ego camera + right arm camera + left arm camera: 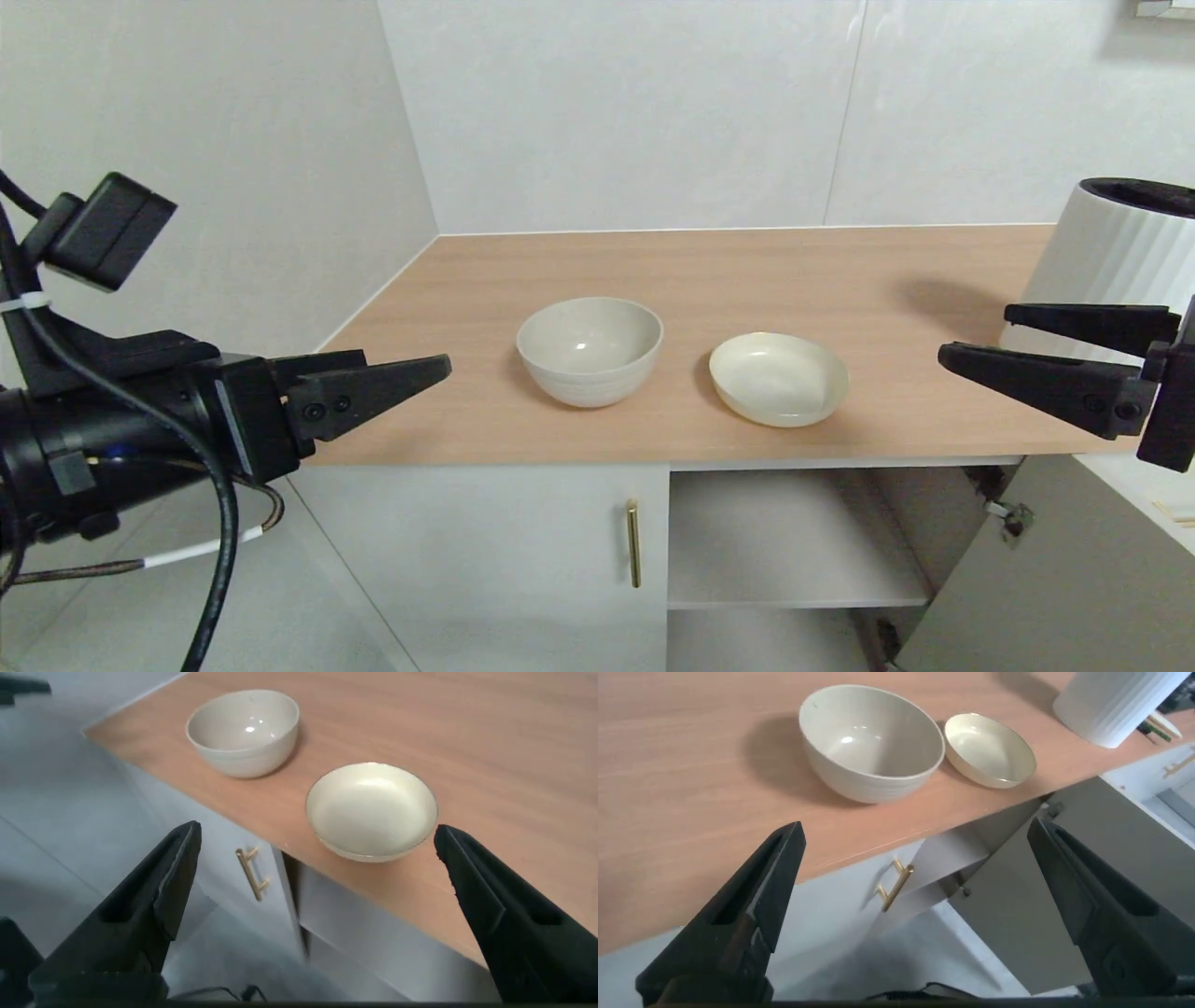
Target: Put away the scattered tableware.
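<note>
The tableware sits on the bench (747, 271): the deep bowl (590, 350) is upright and empty, toward the front edge; the shallow dish (779, 378) lies just beside it on the robot's right, close but not touching. The left hand (408, 360) hangs off the bench on the side of the deep bowl away from the dish, fingers spread wide with nothing between them; the right hand (976, 332) hangs beyond the dish from the deep bowl, likewise wide open and empty.

The main risk, I judge, is a slip; smooth curved walls give narrow fingers little purchase, and a pinch on one rim could tip the deep bowl or squeeze it loose; this near the edge, a nudge could send it to the floor. The dish is low-sided, so a finger may scrape the bench or shove the dish into the deep bowl and chip it. Below the dish the cupboard shelf (784, 551) is open, its door (1018, 579) swung out; an arm carrying crockery down could strike it; the white ribbed container (1111, 252), farther from the deep bowl than the right hand, could be knocked by that arm.
</note>
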